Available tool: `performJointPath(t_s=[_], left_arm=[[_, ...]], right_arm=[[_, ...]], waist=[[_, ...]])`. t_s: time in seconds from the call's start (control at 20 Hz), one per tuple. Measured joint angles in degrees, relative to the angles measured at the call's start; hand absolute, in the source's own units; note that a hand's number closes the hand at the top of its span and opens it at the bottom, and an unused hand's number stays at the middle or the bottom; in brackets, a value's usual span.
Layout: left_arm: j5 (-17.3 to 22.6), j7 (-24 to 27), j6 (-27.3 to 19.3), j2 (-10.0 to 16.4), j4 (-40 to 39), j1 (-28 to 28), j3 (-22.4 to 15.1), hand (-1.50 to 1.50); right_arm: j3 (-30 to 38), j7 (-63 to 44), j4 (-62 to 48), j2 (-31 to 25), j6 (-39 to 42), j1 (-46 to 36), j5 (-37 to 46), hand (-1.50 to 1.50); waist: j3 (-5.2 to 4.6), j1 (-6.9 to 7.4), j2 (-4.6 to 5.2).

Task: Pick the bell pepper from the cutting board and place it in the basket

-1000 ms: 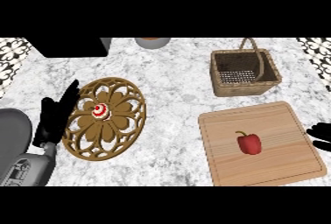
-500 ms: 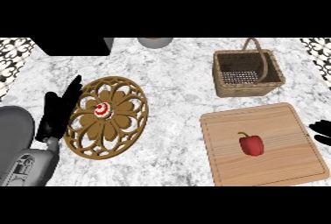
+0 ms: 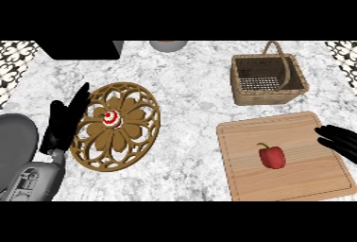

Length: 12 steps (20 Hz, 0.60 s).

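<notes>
The reach is the step in hand: the bell pepper [image 3: 272,157] lies mid cutting board [image 3: 300,182], well apart from the basket [image 3: 268,97], and the right robot hand [image 3: 340,143], open at the board's right edge, must next move left and close round it.

The marbled white-and-grey counter [image 3: 188,94] carries four main things. A wooden cutting board [image 3: 300,175] lies flat at four o'clock. A wicker basket [image 3: 268,98] with an upright handle stands at one o'clock, apart from the board. A round wooden openwork disc [image 3: 132,137] lies at nine o'clock. At twelve o'clock, a grey round thing [image 3: 168,45] is cut off by the edge, with a black block [image 3: 77,48] at eleven.
</notes>
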<state>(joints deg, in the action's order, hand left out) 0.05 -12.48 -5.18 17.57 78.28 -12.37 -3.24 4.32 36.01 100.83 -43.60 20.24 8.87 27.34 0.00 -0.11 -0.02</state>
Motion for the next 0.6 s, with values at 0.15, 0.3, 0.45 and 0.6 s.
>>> performJointPath(t_s=[0.15, 0.3, 0.45, 0.6], left_arm=[[-0.22, -0.62, 1.29, 0.3, 0.65, -0.37, 0.95, 0.0], [-1.05, -1.56, 1.28, -0.73, 1.69, -0.06, 1.02, 0.0], [-1.93, -0.29, 1.82, -1.6, 1.2, 0.85, 1.6, 0.0], [-3.01, -0.41, 1.49, -2.67, 1.09, 0.63, 1.64, 0.0]], right_arm=[[-1.18, -0.03, -1.61, 2.53, 0.4, -1.54, 2.54, -1.5], [-3.14, 0.52, -5.33, 5.39, -0.25, -4.28, 6.11, -1.5], [-3.35, 1.44, -7.66, 7.32, -0.05, -5.79, 8.6, -1.5], [-4.54, 1.83, -10.59, 10.16, -1.67, -7.63, 11.44, -1.5]], waist=[[0.0, 0.06, 0.01], [0.01, 0.2, 0.03], [0.02, 0.16, 0.03], [0.01, 0.16, 0.03]])
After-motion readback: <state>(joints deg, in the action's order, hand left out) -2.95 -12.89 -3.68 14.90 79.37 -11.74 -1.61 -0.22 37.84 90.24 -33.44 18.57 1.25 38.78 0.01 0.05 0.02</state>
